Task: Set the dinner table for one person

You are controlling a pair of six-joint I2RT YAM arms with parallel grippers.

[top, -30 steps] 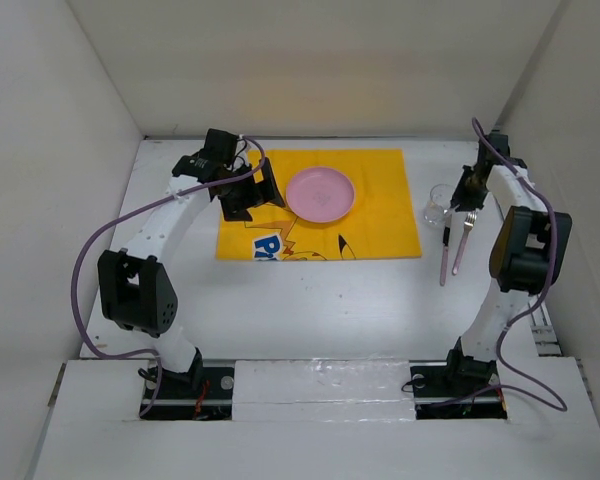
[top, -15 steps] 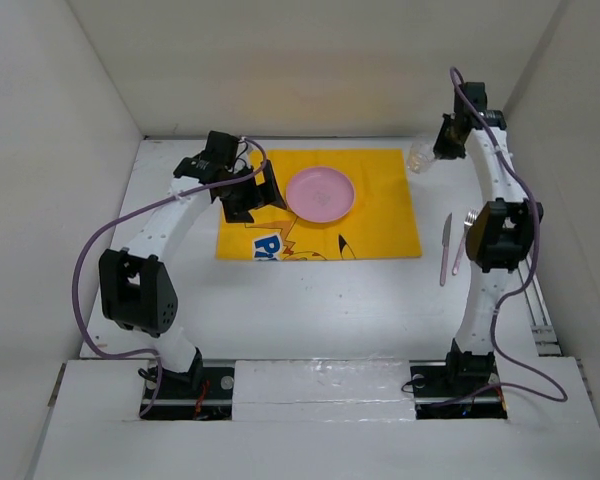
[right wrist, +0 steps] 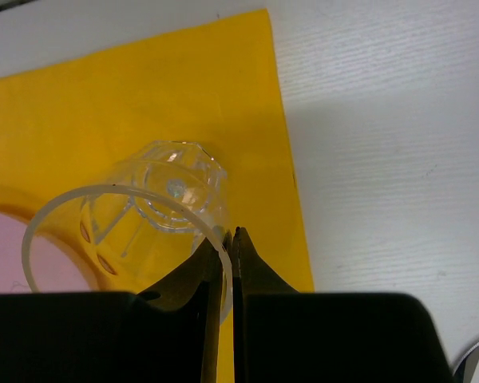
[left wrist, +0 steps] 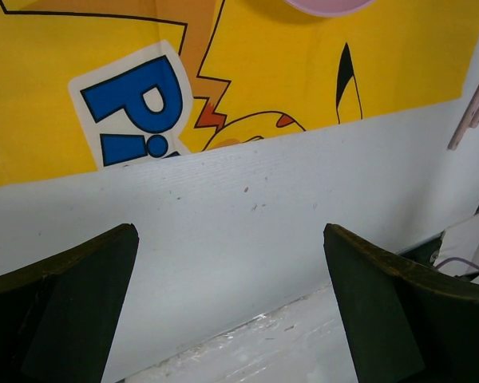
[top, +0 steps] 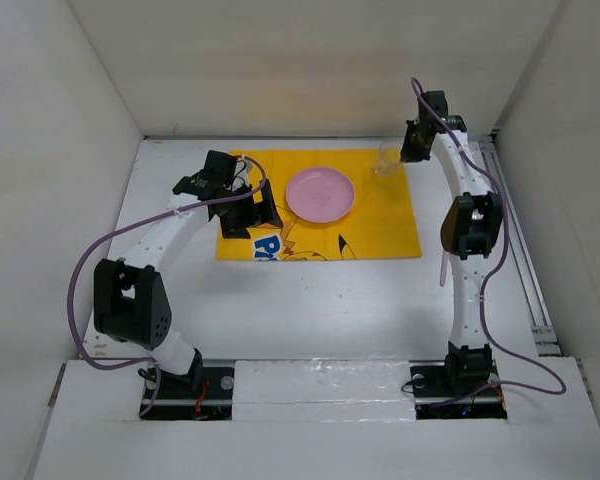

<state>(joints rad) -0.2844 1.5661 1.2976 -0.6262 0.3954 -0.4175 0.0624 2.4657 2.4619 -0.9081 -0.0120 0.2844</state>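
Note:
The white dinner table [top: 310, 300] carries a yellow cartoon-print placemat [top: 380, 225] with a pink plate [top: 320, 193] on it. My right gripper [top: 405, 153] is shut on the rim of a clear glass [top: 388, 160] and holds it over the placemat's far right corner. In the right wrist view the gripper [right wrist: 227, 239] pinches the glass [right wrist: 148, 207] rim. My left gripper [top: 263, 212] is open and empty, low over the placemat's left part; in the left wrist view the gripper [left wrist: 231, 239] frames bare table [left wrist: 223, 199].
Pink cutlery [top: 442, 270] lies on the table right of the placemat, mostly hidden by my right arm; it shows in the left wrist view [left wrist: 473, 112]. White walls close the table on three sides.
My right arm has carried the glass from the table right of the placemat up to the placemat's far right corner. The left gripper has shifted slightly toward the near side.

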